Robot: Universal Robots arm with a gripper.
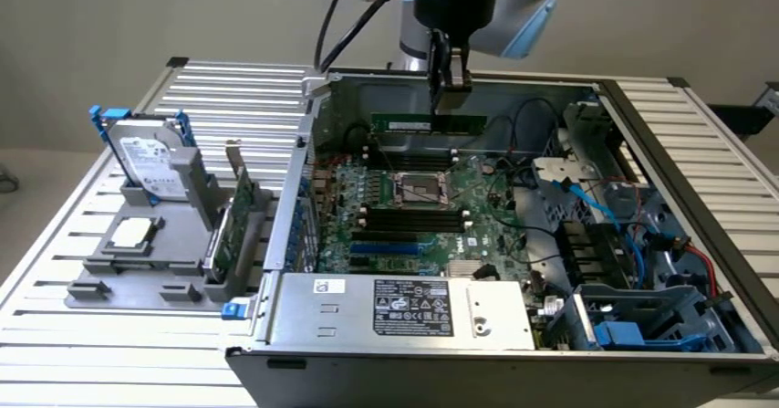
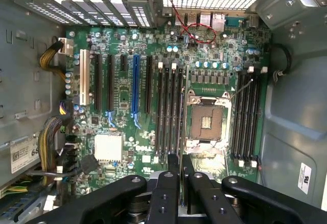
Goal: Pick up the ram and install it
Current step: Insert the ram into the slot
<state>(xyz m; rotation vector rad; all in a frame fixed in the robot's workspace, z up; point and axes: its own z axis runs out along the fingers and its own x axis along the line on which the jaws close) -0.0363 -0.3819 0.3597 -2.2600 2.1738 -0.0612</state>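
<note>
My gripper (image 1: 448, 98) hangs inside the open computer case (image 1: 305, 134), shut on the ram (image 1: 429, 121). The ram is a thin dark-green stick held level by its top edge, a little above the back part of the motherboard (image 1: 414, 225). Below it lie the black memory slots (image 1: 420, 160) behind the CPU socket (image 1: 422, 189). In the wrist view my gripper (image 2: 180, 169) has its two dark fingers close together, and looks down on the motherboard (image 2: 122, 96), above the row of long black memory slots (image 2: 170, 111) beside the CPU socket (image 2: 206, 121).
A grey fixture (image 1: 146, 262) at the exterior view's left holds a hard drive (image 1: 152, 166), a processor chip (image 1: 131, 233) and a green expansion card (image 1: 232, 235). The power supply (image 1: 402, 308) fills the case's near side. Cables and a blue drive cage (image 1: 633, 326) crowd the exterior view's right.
</note>
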